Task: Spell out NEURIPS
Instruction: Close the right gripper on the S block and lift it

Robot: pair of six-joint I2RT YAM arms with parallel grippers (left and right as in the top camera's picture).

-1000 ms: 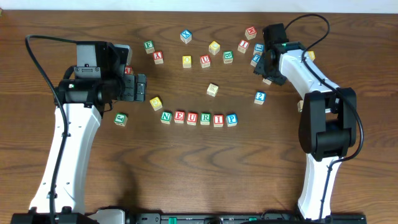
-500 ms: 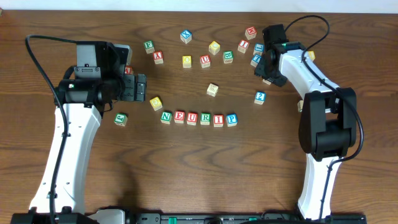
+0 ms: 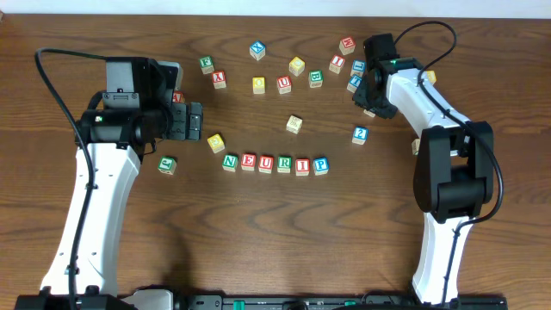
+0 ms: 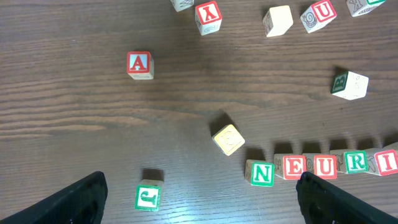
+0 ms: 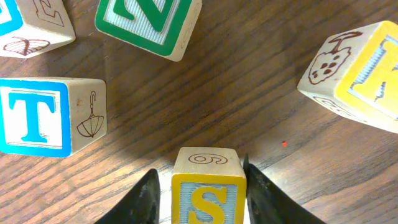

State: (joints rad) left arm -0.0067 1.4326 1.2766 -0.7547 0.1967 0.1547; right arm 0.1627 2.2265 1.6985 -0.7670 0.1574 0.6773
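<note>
right gripper (image 5: 200,180) is down over the s cube (image 5: 206,190), pale face with a yellow s, in the loose cluster at the far right of the table. jaws are narrow round it: one finger (image 5: 264,196) sits against the wood, the other finger (image 5: 134,202) is a hair off, so i can't tell if it's truly pinched

tight neighbourhood here. blue t cube (image 5: 37,117) with an umbrella on its flank sits near, on the side of the finger with the gap. a green-lettered cube (image 5: 146,22) lies ahead, and a yellow-faced cube (image 5: 360,74) is turned askew on the other side. none touches the s

from above, the row (image 3: 275,163) reads n e u r i p, cubes side by side at mid-table, well apart from me. between me and the p end lies a lone blue-lettered cube (image 3: 360,134). a cream cube (image 3: 294,124) sits beyond the row's middle

left gripper (image 4: 202,190) hangs wide, holding nothing, near the n end. a yellow cube (image 4: 228,139) is just beside the n, a green cube (image 4: 148,196) lies under the jaws' span, and a red a cube (image 4: 139,64) is farther off
</note>
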